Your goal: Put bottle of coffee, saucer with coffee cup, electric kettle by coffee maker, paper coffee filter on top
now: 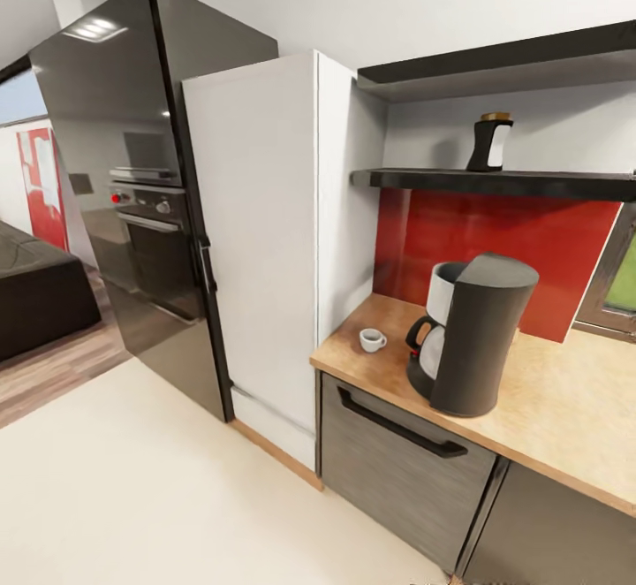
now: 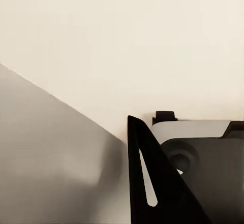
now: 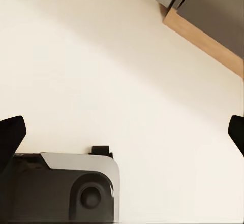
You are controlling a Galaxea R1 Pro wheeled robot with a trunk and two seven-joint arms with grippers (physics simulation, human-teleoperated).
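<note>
The coffee maker (image 1: 473,338), black with a pale tank and a glass carafe, stands on the light-wood kitchen countertop (image 1: 556,408). A small white coffee cup (image 1: 372,339) sits on the counter to its left, near the corner. The bottle of coffee (image 1: 491,143), dark with a white label and gold cap, stands on the thin black kitchen shelf (image 1: 424,180) above. My right gripper (image 3: 123,132) hangs open over the cream floor, holding nothing. The left wrist view shows one black finger (image 2: 147,183) of my left gripper above the floor.
A tall white cabinet (image 1: 256,240) adjoins the counter's left end, and a tall dark unit with a built-in oven stands beyond it. A thicker dark shelf (image 1: 495,68) hangs above the thin one. Grey drawer fronts (image 1: 397,470) sit under the counter. My own base (image 3: 66,188) shows below both wrists.
</note>
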